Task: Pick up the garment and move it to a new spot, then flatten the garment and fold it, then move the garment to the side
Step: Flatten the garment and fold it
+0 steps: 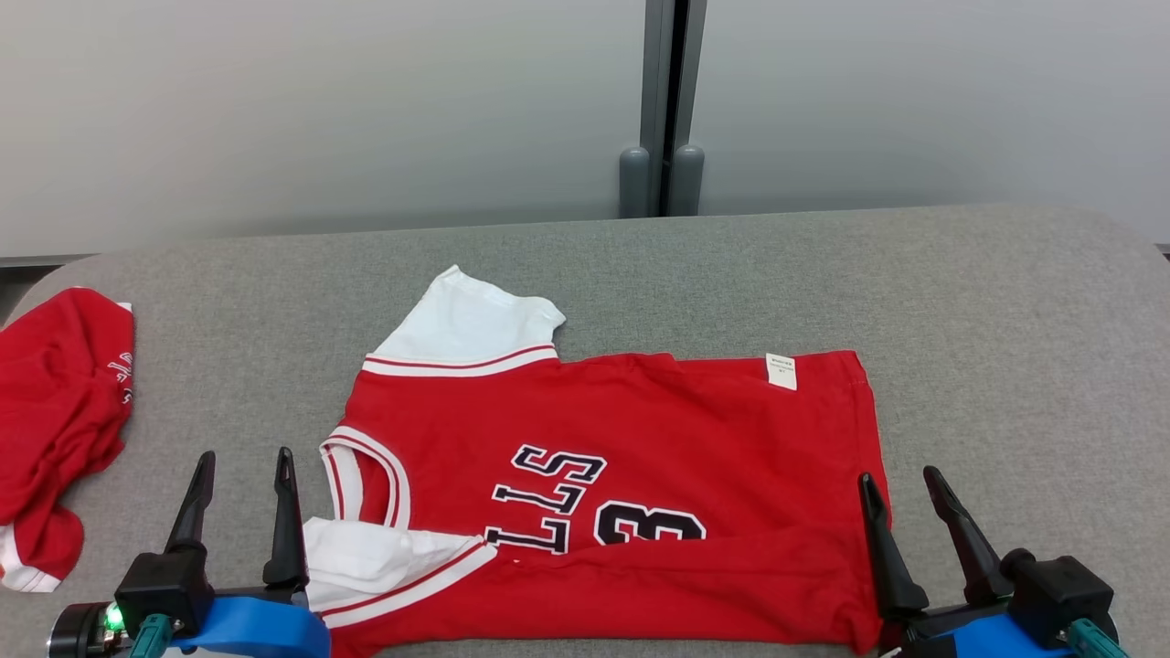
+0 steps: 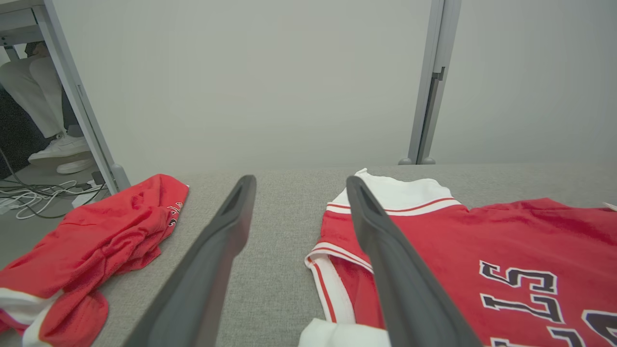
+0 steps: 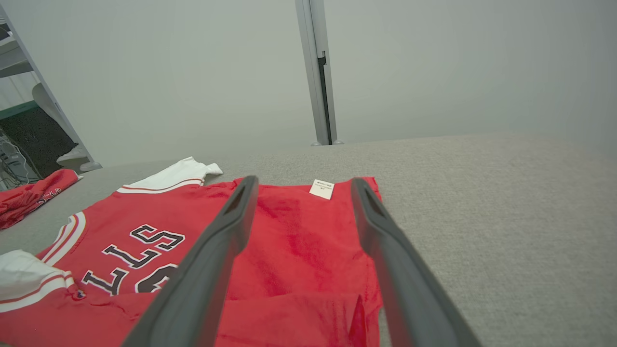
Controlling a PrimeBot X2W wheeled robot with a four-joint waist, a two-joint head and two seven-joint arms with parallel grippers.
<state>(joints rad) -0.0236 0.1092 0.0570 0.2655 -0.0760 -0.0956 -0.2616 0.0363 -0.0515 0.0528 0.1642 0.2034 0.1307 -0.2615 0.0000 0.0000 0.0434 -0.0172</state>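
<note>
Left gripper: my left gripper [image 1: 242, 475] sits at the lower left of the head view, fingers spread, holding nothing, just beside the jersey's collar end.
Right gripper: my right gripper [image 1: 905, 493] sits at the lower right, fingers spread and empty, over the jersey's hem corner.
Garment: the red jersey [image 1: 631, 484] lies in the middle of the frame, its near long edge already turned over onto the lettering, a white sleeve [image 1: 388, 562] tucked at lower left, the other white sleeve [image 1: 471, 329] sticking out at the top, a small label [image 1: 781, 371] near the upper right.
Step in hand: I judge I am mid-fold, between grasps.
Next move: I would need both grippers to pinch cloth edges, likely the far sleeve and far edge, and bring them toward me evenly, or the fold skews.
Other cloth: a crumpled red garment [image 1: 55, 420] lies well apart at the left edge.
Surface: grey felt-like bench [image 1: 1005, 347], rounded corners.
Room: pale partition panels with a grey post [image 1: 664, 110] at top centre.
</note>
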